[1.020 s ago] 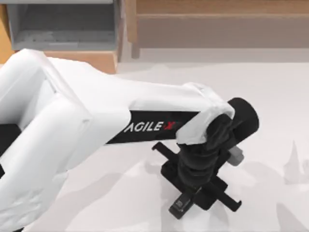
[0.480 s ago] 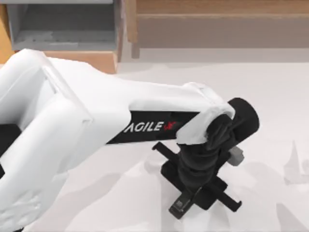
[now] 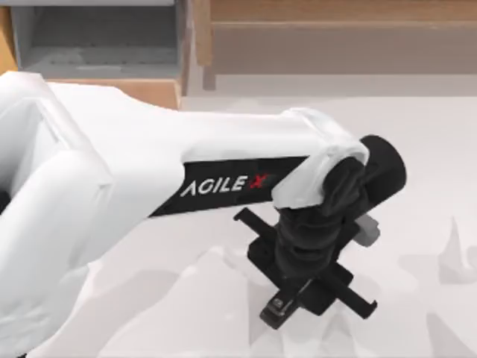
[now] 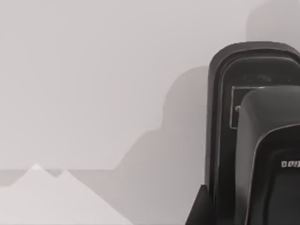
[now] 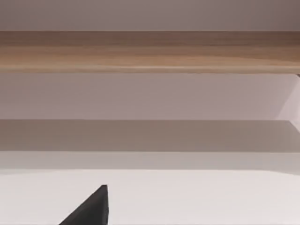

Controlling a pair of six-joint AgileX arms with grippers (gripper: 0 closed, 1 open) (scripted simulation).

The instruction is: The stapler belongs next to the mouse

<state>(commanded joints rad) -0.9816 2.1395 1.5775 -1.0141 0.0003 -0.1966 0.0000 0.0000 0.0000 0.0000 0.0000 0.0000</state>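
The stapler (image 3: 276,308) is a small black bar with a pale label. One end pokes out from under my left gripper (image 3: 302,287) at the front middle of the table. The left gripper points straight down over it and is shut on the stapler, whose other end is hidden under the wrist. In the left wrist view the stapler (image 4: 225,140) looms close and black, throwing a shadow on the white table (image 4: 93,93). The mouse is out of view. A black part of my right gripper (image 5: 91,211) shows in the right wrist view.
A wooden cabinet with a grey open compartment (image 3: 97,37) stands at the back left. A long wooden shelf (image 3: 335,37) runs along the back right, and the right wrist view faces the shelf's edge (image 5: 150,51). My left arm (image 3: 112,194) covers the table's left half.
The left arm has shifted slightly, its wrist going a little right and toward the back. The stapler's end has moved with the gripper.
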